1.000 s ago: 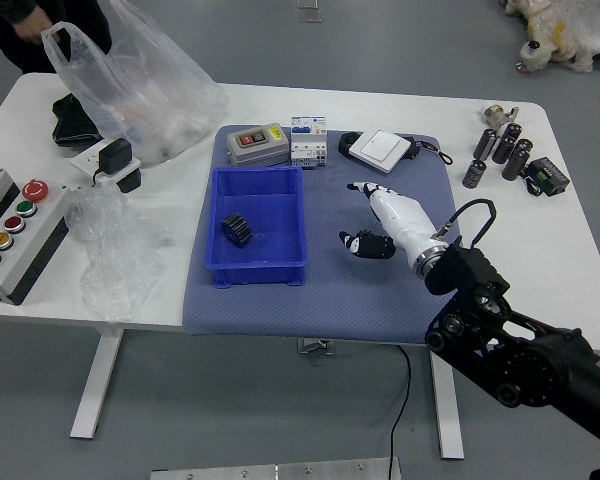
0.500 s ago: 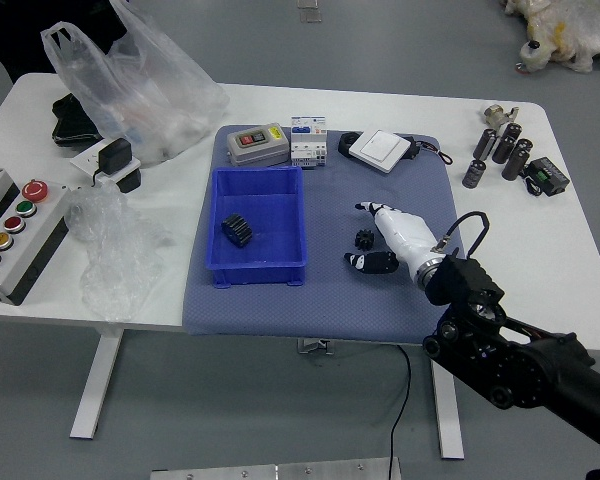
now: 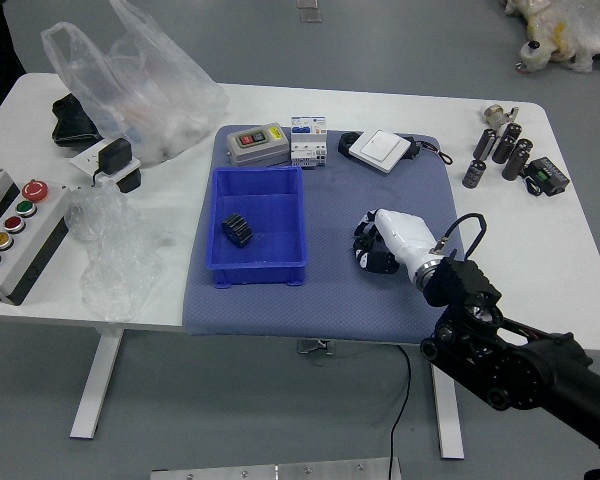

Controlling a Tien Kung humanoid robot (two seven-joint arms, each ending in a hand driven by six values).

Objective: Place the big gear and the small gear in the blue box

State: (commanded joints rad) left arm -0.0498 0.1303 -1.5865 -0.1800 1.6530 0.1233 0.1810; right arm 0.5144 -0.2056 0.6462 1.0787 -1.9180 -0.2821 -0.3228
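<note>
1. Along six o'clock from the mat's middle, the blue-grey mat's (image 3: 330, 290) near edge meets the table's (image 3: 570, 325) edge.
2. From four o'clock, the black right arm (image 3: 520, 370) slants inward over that edge.
3. Toward three o'clock, the right hand (image 3: 398, 240) leans low, fingers curled narrow around the small gear (image 3: 365, 243), mostly hidden.
4. Toward nine o'clock sits the blue box (image 3: 255, 270), big gear (image 3: 237, 230) inside; open mat separates its wall from the hand.
5. Around twelve, a white-and-blue block (image 3: 308, 148) stands by the far edge.
</note>
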